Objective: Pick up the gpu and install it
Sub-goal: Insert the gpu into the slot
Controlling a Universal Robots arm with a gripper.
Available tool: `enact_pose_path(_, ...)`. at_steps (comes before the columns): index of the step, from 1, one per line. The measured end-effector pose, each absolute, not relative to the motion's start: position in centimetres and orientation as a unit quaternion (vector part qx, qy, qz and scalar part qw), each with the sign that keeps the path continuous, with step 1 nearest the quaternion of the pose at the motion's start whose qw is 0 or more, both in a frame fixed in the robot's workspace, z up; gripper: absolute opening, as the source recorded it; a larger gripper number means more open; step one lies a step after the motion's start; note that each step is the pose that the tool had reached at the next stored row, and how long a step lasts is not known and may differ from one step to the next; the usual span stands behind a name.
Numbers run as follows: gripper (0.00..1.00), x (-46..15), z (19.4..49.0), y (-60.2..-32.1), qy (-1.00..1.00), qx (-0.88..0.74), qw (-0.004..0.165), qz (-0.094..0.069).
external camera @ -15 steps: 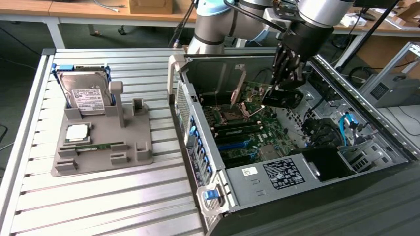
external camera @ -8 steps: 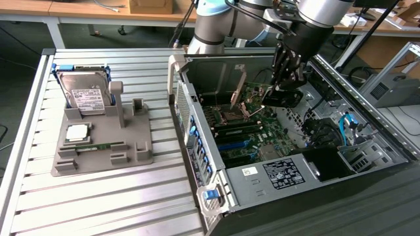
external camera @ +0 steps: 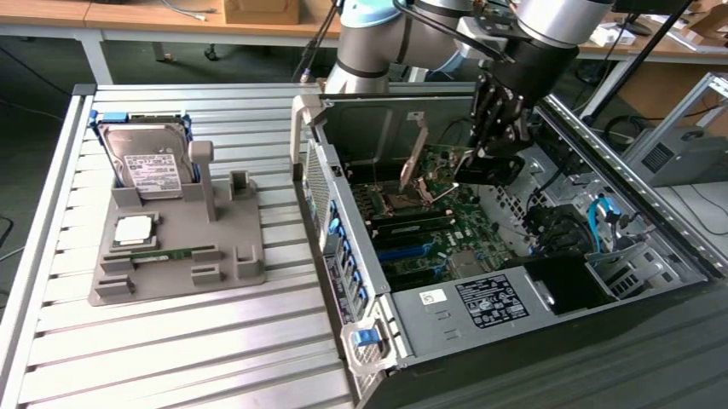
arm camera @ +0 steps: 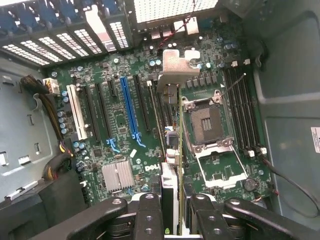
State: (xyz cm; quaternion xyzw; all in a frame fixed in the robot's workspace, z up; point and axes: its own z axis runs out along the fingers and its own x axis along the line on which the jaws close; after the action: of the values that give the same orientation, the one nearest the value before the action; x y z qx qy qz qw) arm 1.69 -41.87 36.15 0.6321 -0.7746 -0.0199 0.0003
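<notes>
My gripper (external camera: 487, 164) hangs inside the open computer case (external camera: 637, 213), shut on the gpu (external camera: 436, 167). The card is a thin green board held on edge above the motherboard, and its long silver bracket (external camera: 414, 153) points toward the case's rear wall. In the wrist view the gpu (arm camera: 179, 145) appears edge-on as a thin line running out from between the black fingers (arm camera: 150, 215). Its silver bracket (arm camera: 175, 65) is at the far end. The card floats over the board between the black expansion slots and the open CPU socket (arm camera: 207, 125). It sits in no slot.
A blue slot (arm camera: 129, 107) and a white slot (arm camera: 76, 112) lie beside the card on the motherboard. On the exterior view's left, a grey fixture (external camera: 234, 256) on the slatted table holds a hard drive (external camera: 148, 166), a CPU (external camera: 135, 228) and a RAM stick (external camera: 159, 253).
</notes>
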Motion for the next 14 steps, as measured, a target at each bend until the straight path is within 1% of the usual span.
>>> enact_pose_path(14,0.27,1.69,36.15,-41.87,-0.746,0.666,0.001,-0.020)
